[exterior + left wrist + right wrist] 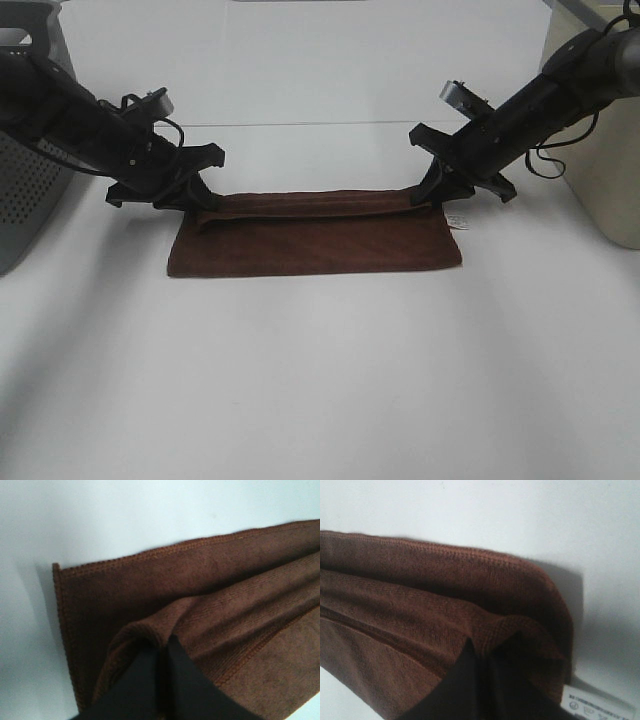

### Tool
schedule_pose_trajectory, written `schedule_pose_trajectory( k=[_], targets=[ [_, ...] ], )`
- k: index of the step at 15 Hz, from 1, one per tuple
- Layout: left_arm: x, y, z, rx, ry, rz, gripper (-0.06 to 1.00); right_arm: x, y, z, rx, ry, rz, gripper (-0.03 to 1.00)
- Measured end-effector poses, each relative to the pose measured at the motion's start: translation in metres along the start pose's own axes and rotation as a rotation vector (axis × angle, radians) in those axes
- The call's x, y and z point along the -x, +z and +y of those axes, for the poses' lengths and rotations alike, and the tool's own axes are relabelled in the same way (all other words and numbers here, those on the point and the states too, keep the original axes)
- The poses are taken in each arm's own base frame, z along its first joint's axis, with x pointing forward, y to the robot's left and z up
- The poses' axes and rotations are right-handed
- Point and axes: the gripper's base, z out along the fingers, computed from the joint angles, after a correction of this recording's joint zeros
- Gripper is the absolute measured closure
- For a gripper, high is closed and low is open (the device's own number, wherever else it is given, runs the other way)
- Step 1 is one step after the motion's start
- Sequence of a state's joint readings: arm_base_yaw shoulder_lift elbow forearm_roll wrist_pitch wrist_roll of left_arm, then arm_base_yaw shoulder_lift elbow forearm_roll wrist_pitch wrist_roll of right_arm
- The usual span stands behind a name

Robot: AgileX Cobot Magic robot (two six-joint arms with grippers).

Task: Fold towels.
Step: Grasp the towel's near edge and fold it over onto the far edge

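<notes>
Long brown rectangle of ribbed, hem-stitched towel [320,250] on white table [320,380].

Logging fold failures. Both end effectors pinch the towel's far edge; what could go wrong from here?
1. The left end effector and right end effector grip only the hem of the towel, so a corner could slip mid-fold.
2. The long held edge is unsupported between them and may land bunched or skewed.
</notes>
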State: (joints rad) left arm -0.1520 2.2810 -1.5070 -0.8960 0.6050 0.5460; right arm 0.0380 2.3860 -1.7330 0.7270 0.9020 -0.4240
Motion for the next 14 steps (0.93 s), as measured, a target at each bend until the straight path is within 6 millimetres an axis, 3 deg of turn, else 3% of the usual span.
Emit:
schedule_pose_trajectory(
  k=[2,3,6,7,9,11,14],
  targets=[
    [-0.002,0.006,0.003,0.010,-0.005,0.000,0.89,0.001,0.000,-0.001,-0.009,-0.001,-0.011,0.87],
    [-0.001,0.007,0.005,0.021,-0.003,-0.009,0.81,0.001,0.000,-0.003,-0.022,-0.007,-0.010,0.76],
    [-0.001,0.007,0.005,0.017,-0.009,-0.011,0.39,-0.001,-0.001,-0.001,0.000,-0.002,0.013,0.35],
    [0.000,0.006,0.003,0.010,-0.014,-0.015,0.29,-0.001,-0.002,0.000,0.012,0.000,0.021,0.28],
    [0.002,0.001,-0.001,0.008,0.005,-0.016,0.19,-0.002,-0.003,0.002,0.028,0.001,0.041,0.24],
    [0.005,-0.009,-0.006,0.020,0.051,-0.026,0.18,-0.005,-0.007,0.005,0.024,-0.011,0.076,0.22],
    [0.013,-0.034,-0.018,0.041,0.110,-0.053,0.18,-0.006,-0.030,0.016,-0.022,-0.030,0.071,0.22]
  ],
)
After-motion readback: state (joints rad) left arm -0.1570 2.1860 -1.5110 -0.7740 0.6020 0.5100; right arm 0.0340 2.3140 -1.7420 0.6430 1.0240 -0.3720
